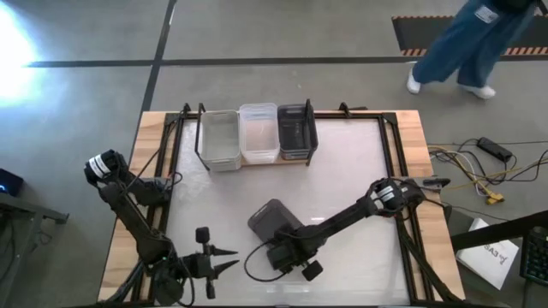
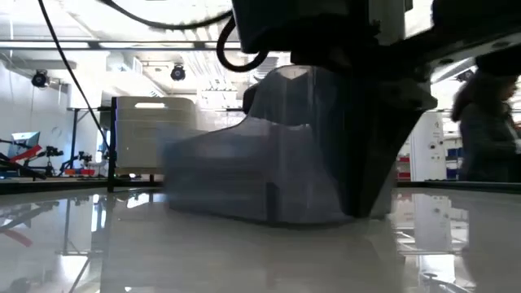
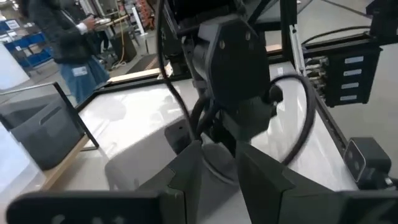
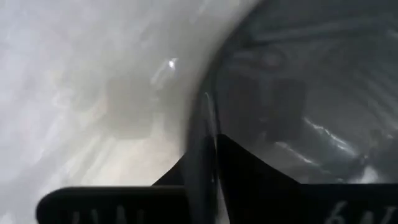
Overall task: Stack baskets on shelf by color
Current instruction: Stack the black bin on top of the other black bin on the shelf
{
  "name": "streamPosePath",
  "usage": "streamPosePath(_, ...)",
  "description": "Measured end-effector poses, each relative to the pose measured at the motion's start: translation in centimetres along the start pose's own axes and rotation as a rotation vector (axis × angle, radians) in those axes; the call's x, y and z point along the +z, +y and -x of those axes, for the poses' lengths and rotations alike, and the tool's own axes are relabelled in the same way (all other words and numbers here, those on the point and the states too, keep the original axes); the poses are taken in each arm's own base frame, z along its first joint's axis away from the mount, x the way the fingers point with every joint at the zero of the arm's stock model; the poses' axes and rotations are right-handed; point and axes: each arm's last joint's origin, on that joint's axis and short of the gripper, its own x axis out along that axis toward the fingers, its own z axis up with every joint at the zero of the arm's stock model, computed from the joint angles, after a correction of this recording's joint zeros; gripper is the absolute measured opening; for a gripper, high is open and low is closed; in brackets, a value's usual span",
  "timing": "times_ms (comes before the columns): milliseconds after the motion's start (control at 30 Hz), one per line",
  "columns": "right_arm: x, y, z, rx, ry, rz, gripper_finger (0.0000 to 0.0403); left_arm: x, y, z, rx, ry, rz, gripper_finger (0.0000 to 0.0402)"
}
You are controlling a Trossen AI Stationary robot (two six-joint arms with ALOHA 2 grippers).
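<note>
At the near left corner of the white tabletop [image 1: 360, 171] the left arm waits, its left gripper [image 1: 229, 259] just above the near edge, fingers pointing toward the middle and standing narrowly parted with nothing between them.

Along the far edge, left of centre, sits the shelf [image 1: 257, 159], a light wooden plank between black wire uprights. Three baskets stand on it side by side, touching: a whitish basket [image 1: 219, 140] at the left end, a clear basket [image 1: 258, 133] in the middle, and a dark grey basket on the shelf [image 1: 296, 130] at the right end.

Near the middle of the near edge a second dark grey basket [image 1: 270, 220] stands on the tabletop, well apart from the shelf. In the low view it [image 2: 269, 146] appears flat, its base on the surface. The right arm reaches in from the right edge toward it, and the right gripper [image 4: 208, 168] is closed on its rim: the right wrist view shows the two fingers pinching the thin wall, with the basket's dark inside on one side and the pale tabletop on the other.

Beyond the far right corner, a person [image 1: 467, 43] in blue trousers stands on the floor.
</note>
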Motion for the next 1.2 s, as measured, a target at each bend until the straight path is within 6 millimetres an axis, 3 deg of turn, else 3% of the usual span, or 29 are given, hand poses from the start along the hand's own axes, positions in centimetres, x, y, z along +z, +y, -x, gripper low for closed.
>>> streamPosePath(167,0.3,1.0,2.5,-0.005,-0.070,-0.032,0.0010,-0.7,0.1,0.2,-0.002,0.006,0.026,0.0083)
streamPosePath(333,-0.2,2.5,4.7,-0.116,-0.135,-0.053,0.0009,-1.4,0.2,0.2,-0.002,0.015,0.049,0.0083)
streamPosePath(667,-3.5,3.8,8.8,-0.243,-0.293,-0.167,0.0009,-1.5,0.0,0.5,-0.016,0.012,0.063,0.0083)
streamPosePath(833,-4.7,3.4,13.7,-0.452,-0.399,-0.136,0.0009,-1.5,0.0,0.5,-0.016,0.012,0.063,0.0083)
streamPosePath(900,-5.1,2.7,15.6,-0.533,-0.436,-0.112,0.0009,-1.5,0.0,0.5,-0.016,0.012,0.063,0.0083)
streamPosePath(1000,-6.5,0.0,18.2,-0.621,-0.446,-0.110,0.0009,-1.5,0.0,0.5,-0.016,0.012,0.063,0.0083)
streamPosePath(1200,-11.2,-9.3,21.5,-0.702,-0.443,-0.239,0.0008,-1.5,0.0,0.5,-0.015,0.012,0.063,0.0083)
